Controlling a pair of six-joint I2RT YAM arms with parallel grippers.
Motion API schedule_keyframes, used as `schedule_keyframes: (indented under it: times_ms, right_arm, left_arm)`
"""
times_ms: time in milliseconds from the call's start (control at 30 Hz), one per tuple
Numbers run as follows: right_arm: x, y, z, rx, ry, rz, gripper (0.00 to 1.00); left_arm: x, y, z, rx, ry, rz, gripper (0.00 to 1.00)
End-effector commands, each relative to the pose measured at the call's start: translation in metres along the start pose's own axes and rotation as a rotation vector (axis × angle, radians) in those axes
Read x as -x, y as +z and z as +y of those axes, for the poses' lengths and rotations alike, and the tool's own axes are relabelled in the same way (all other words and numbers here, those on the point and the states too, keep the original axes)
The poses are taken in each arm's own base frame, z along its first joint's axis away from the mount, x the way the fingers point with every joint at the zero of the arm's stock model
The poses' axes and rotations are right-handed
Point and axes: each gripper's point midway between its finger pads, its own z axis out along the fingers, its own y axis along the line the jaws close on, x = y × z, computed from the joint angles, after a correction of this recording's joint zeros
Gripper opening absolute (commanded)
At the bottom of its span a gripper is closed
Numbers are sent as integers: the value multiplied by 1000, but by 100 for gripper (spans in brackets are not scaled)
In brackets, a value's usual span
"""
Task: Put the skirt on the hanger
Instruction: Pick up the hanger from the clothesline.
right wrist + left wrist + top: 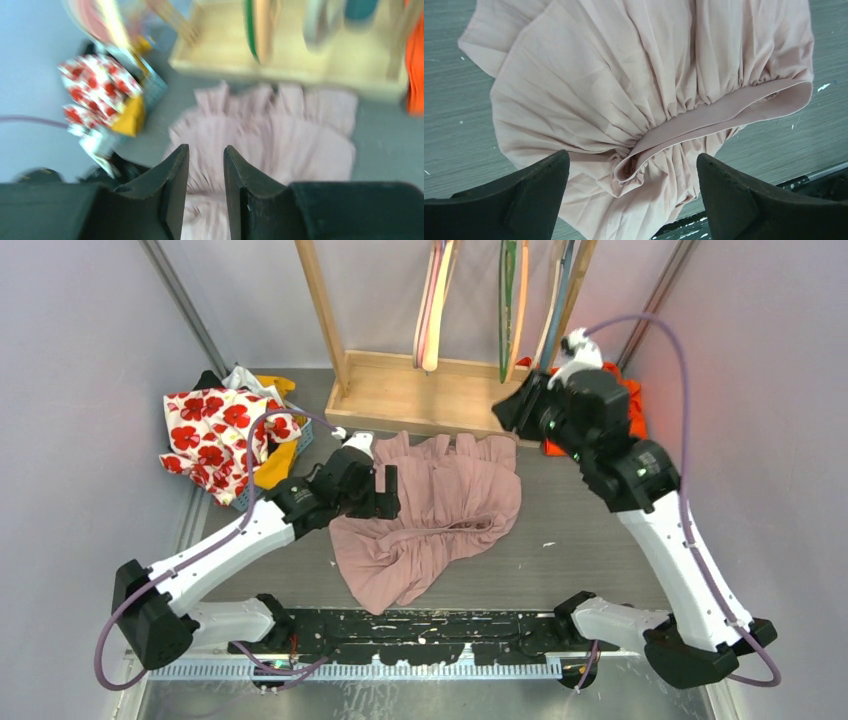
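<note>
While the left claw (633, 167) hangs wide open and empty above the waistband (724, 107), the right claw (206, 155) is raised, slightly parted, holding nothing. The pink skirt (450, 500) lies flat on the table (590, 540), long axis near-to-far, hem toward the wooden rack (420, 395).

Both my arms have white shells on the long links, black housings at the joints and black blocks at the bases. My left arm (225, 550) is at the lower left of the frame, my right arm (670, 550) at the lower right. Each arm has one purple cable: the left cable (97, 655) loops past the base, and the right cable (684, 420) arcs high at the upper right. My left pincer (631, 159) and right pincer (206, 150) are matte black, with wedge-shaped fingers tapering to blunt tips.
</note>
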Motion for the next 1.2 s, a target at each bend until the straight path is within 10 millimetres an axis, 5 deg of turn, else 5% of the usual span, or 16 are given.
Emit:
schedule_keyframes:
  times_ms: [0,167,367,667,800,967,1167]
  right_arm:
    - [67,-15,48,124,-51,-105,37]
    - [115,13,95,233,-62,-164,42]
    - [138,53,127,340,-43,-218,48]
    - [154,92,125,316,-25,-290,49]
    - [152,111,123,327,-2,-272,41]
    - [148,131,125,366,24,-245,44]
    - [147,139,131,419,39,-247,46]
  left_arm:
    - [9,-23,9,32,24,-18,100]
    - [16,-30,13,42,23,-57,99]
    - [20,-36,17,50,29,-75,99]
    - [25,-45,21,55,35,-92,100]
    - [25,-47,22,56,33,-97,99]
    - [22,-45,24,54,32,-91,99]
    - [17,-41,24,46,32,-77,100]
